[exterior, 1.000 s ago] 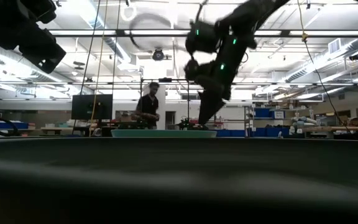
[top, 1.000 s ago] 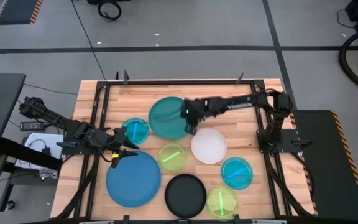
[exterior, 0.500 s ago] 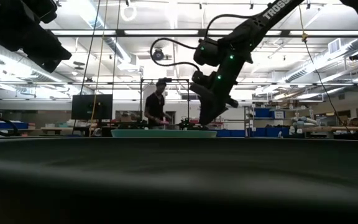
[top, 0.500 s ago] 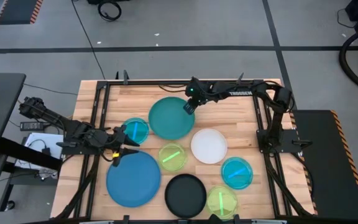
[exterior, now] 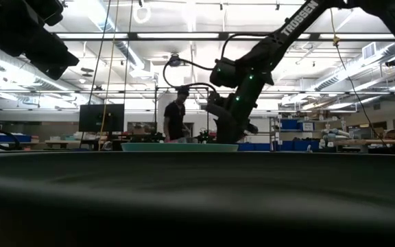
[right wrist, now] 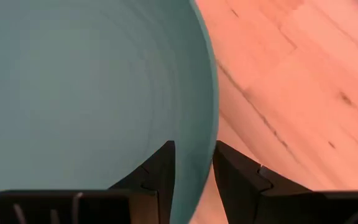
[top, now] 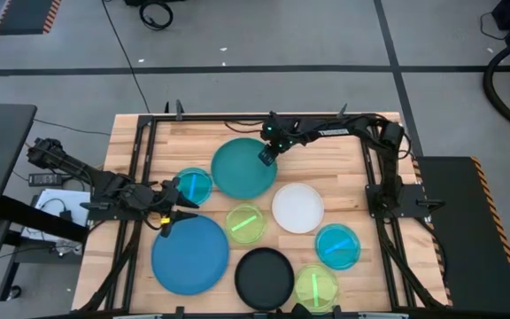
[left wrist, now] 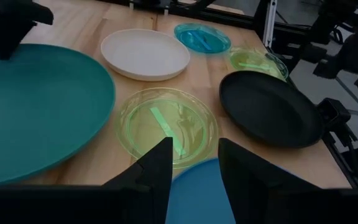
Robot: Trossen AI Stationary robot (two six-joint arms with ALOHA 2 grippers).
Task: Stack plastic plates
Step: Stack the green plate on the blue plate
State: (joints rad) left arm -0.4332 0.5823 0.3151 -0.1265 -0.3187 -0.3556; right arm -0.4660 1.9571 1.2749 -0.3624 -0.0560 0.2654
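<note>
While straddling the far rim of the teal plate (top: 244, 168) with the right gripper (top: 265, 155) parted and not clamping: risking a thin bite, then slipping or tilting on lifting. Waiting by the blue plate (top: 190, 252), the left gripper (top: 173, 221) gaping, empty. Crowding any dragging path: white plate (top: 297, 207) just beside, then lime plate (top: 245, 223) and cyan plate (top: 191, 186).
</note>
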